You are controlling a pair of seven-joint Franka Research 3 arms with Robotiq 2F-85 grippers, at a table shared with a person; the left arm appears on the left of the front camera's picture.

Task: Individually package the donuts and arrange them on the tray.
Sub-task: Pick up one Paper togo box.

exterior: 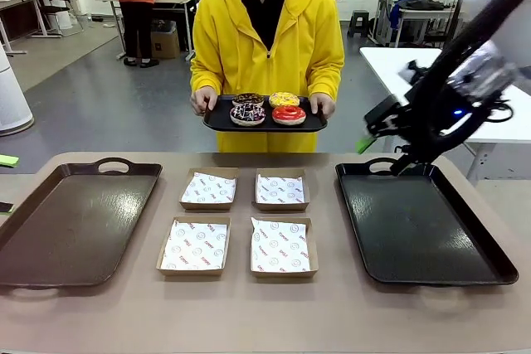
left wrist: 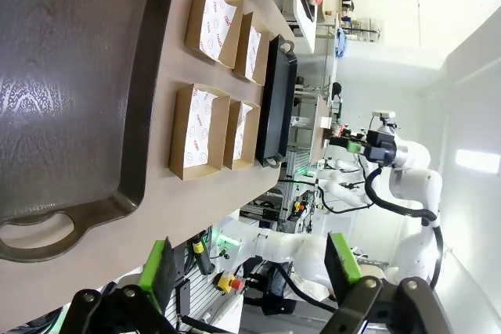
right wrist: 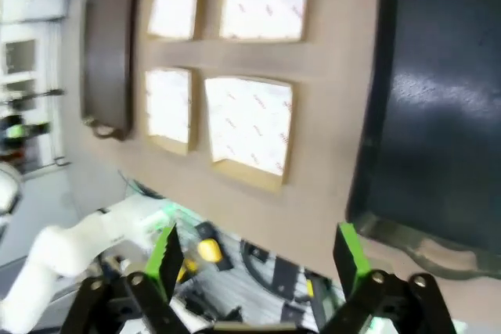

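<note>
Four donuts lie on a small black tray (exterior: 217, 119) that a person in a yellow hoodie holds beyond the table's far edge: chocolate with sprinkles (exterior: 248, 99), yellow-iced (exterior: 284, 99), dark with pink-white drizzle (exterior: 247, 113) and red-glazed (exterior: 289, 113). My right gripper (exterior: 369, 137) hangs open in the air above the near left corner of the black tray (exterior: 419, 230) on the table. In its wrist view the right gripper (right wrist: 257, 260) holds nothing. The left gripper (left wrist: 250, 263) is open and empty, back from the brown tray (left wrist: 78, 76).
Four paper-lined cardboard boxes (exterior: 280, 191) sit in a two-by-two block mid-table, between the brown tray (exterior: 75, 221) at left and the black tray at right. A white table (exterior: 415, 64) stands behind on the right. Another person stands far back.
</note>
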